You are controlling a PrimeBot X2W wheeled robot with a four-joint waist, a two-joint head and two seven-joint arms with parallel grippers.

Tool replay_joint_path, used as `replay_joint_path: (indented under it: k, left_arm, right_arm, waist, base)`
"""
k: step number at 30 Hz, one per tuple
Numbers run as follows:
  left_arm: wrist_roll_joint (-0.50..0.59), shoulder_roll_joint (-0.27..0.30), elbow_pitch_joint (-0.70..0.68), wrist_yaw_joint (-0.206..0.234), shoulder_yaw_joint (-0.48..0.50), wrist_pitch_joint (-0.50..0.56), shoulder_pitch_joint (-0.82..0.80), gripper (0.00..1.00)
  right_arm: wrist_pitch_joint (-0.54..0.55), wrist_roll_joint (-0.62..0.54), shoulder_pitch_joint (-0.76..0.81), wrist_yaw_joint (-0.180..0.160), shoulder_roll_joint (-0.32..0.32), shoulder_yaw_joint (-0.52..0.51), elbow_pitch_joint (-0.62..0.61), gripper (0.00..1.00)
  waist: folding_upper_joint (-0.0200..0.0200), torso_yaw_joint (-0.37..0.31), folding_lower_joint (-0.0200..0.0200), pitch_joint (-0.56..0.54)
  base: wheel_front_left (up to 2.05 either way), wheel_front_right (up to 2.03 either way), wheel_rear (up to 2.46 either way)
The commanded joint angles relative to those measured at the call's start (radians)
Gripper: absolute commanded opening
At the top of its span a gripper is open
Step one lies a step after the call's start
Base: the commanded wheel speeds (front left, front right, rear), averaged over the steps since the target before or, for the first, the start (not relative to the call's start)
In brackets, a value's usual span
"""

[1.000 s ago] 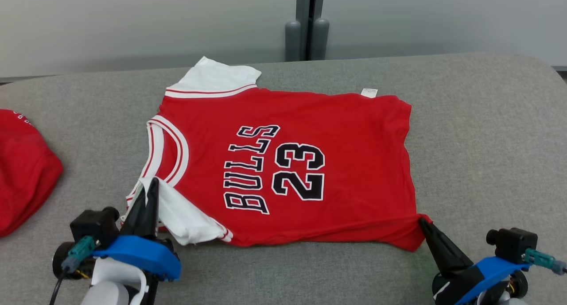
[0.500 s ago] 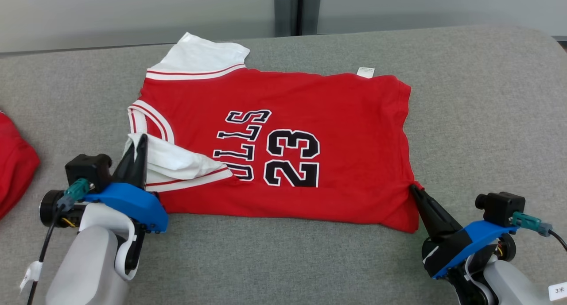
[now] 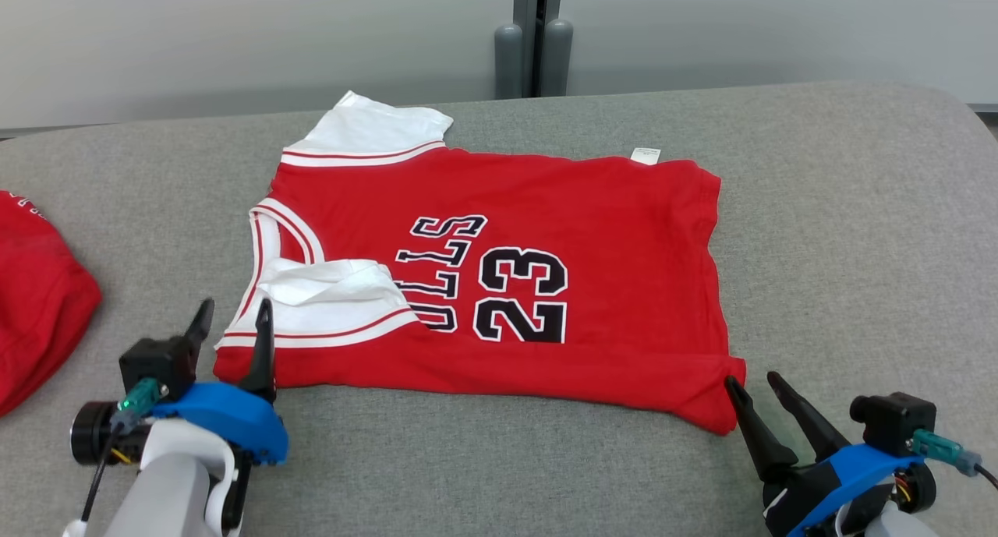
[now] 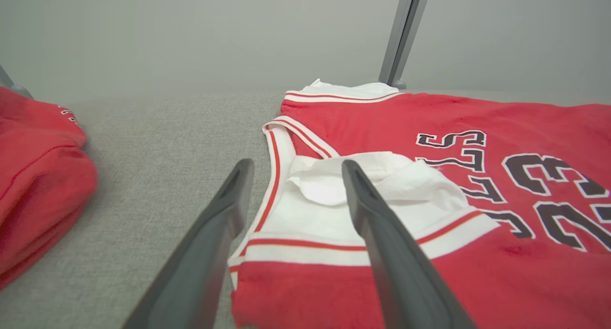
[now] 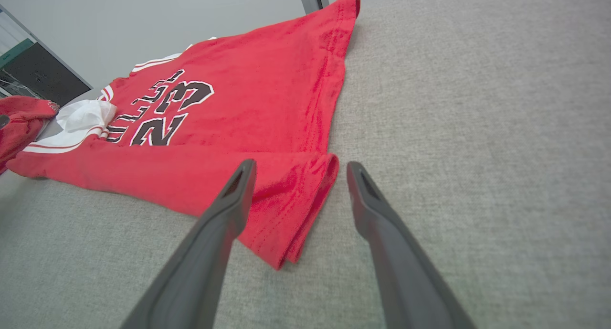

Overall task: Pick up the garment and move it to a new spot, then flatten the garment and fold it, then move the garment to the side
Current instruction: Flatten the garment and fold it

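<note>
Across the grey worktop (image 3: 858,210) the jersey (image 3: 608,210) is lying flat, its near long edge already doubled over toward the middle (part of the lettering is covered) with the white sleeve (image 3: 327,287) tucked on top. Further folds and the move aside are still waiting. The left gripper (image 3: 235,307) and right gripper (image 3: 750,379) are standing at the fold's ends, jaws spread, gripping nothing.

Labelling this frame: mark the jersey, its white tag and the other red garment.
jersey (image 3: 631,241): head view, plain red cloth beside the number.
white tag (image 3: 645,156): head view, its middle.
other red garment (image 3: 39,303): head view, its rounded body.
</note>
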Motion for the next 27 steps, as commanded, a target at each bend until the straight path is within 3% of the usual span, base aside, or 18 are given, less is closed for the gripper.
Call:
replay_joint_path:
  k: [1, 13, 21, 22, 23, 25, 26, 27]
  left_arm:
    - [-0.003, 0.002, 0.004, 0.000, -0.001, -0.007, 0.008, 1.00]
    - [-0.021, 0.027, 0.067, 0.010, -0.005, 0.030, 0.030, 1.00]
    - [-0.036, -0.005, 0.170, 0.004, -0.022, 0.057, -0.015, 1.00]
    - [-0.039, -0.010, 0.180, 0.003, -0.024, 0.057, -0.019, 1.00]
    - [-0.043, -0.011, 0.192, 0.001, -0.025, 0.060, -0.020, 1.00]
    - [-0.047, -0.016, 0.214, -0.005, -0.030, 0.058, -0.028, 0.45]
    - [-0.050, -0.019, 0.223, -0.007, -0.033, 0.055, -0.032, 0.01]
    - [-0.052, -0.022, 0.232, -0.008, -0.036, 0.053, -0.033, 0.00]
  right_arm:
    - [-0.007, -0.010, 0.011, 0.000, -0.002, -0.008, -0.001, 1.00]
    - [0.041, -0.087, -0.008, 0.000, 0.062, -0.018, 0.048, 1.00]
    - [0.055, -0.141, -0.054, 0.000, 0.115, 0.009, 0.118, 1.00]
    - [0.054, -0.145, -0.054, 0.000, 0.120, 0.010, 0.125, 0.89]
    - [0.053, -0.148, -0.057, 0.000, 0.124, 0.010, 0.134, 0.46]
    - [0.051, -0.151, -0.065, 0.000, 0.130, 0.008, 0.153, 0.00]
    - [0.049, -0.157, -0.068, 0.000, 0.132, 0.007, 0.161, 0.00]
    - [0.042, -0.159, -0.071, 0.000, 0.135, 0.004, 0.167, 0.00]
  waist:
    - [-0.0001, -0.001, 0.0001, -0.003]
    - [-0.0001, -0.009, 0.0001, 0.014]
    - [-0.0001, -0.012, 0.0001, 0.024]
    - [-0.0001, -0.010, 0.0001, 0.025]
    - [-0.0001, -0.010, 0.0001, 0.025]
    - [-0.0001, -0.007, 0.0001, 0.024]
    - [-0.0001, -0.006, 0.0001, 0.023]
    - [-0.0001, -0.003, 0.0001, 0.021]
  base:
    - [0.00, 0.00, 0.00]
    - [0.00, 0.00, 0.00]
    - [0.00, 0.00, 0.00]
    - [0.00, 0.00, 0.00]
    - [0.00, 0.00, 0.00]
    - [0.00, 0.00, 0.00]
    - [0.00, 0.00, 0.00]
    - [0.00, 0.00, 0.00]
